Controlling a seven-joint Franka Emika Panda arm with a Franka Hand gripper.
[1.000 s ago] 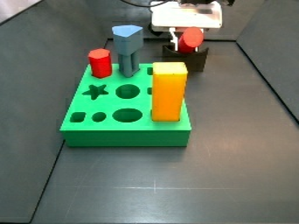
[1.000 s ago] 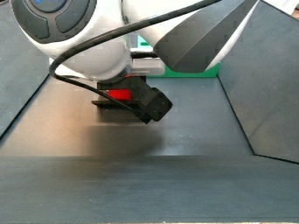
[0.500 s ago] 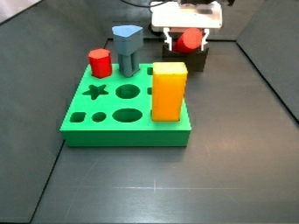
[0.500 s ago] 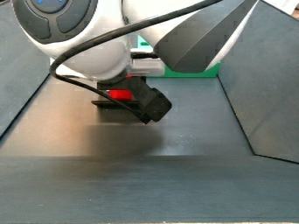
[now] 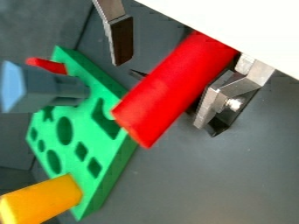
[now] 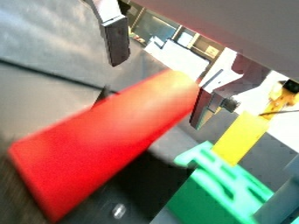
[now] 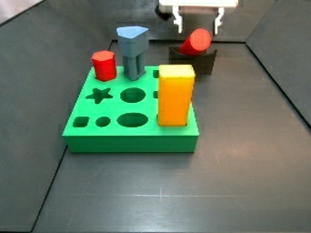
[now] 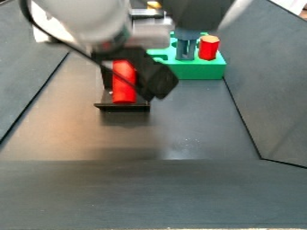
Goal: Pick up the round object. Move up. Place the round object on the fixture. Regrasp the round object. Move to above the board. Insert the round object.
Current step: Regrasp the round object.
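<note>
The round object (image 7: 197, 41), a smooth red cylinder, leans in the notch of the dark fixture (image 7: 202, 64) behind the green board (image 7: 134, 123). Seen from the opposite side, the round object (image 8: 122, 79) rests at a slant on the fixture (image 8: 122, 106). My gripper (image 7: 199, 15) hangs open just above it, touching nothing. In both wrist views the round object (image 5: 170, 83) (image 6: 111, 131) runs below and between the spread fingers (image 5: 121, 37) (image 6: 114, 42). There is a clear gap at one finger, and the opposite finger stands close beside the peg.
On the board stand an orange block (image 7: 175, 94), a red hexagonal peg (image 7: 105, 65) and a blue-grey prism (image 7: 131, 50). Star, round and square holes show in the board's top. Dark walls enclose the floor on both sides (image 7: 279, 82).
The gripper was down around the round object on the fixture. It has let go and risen straight up, and the peg stays leaning in the notch.
</note>
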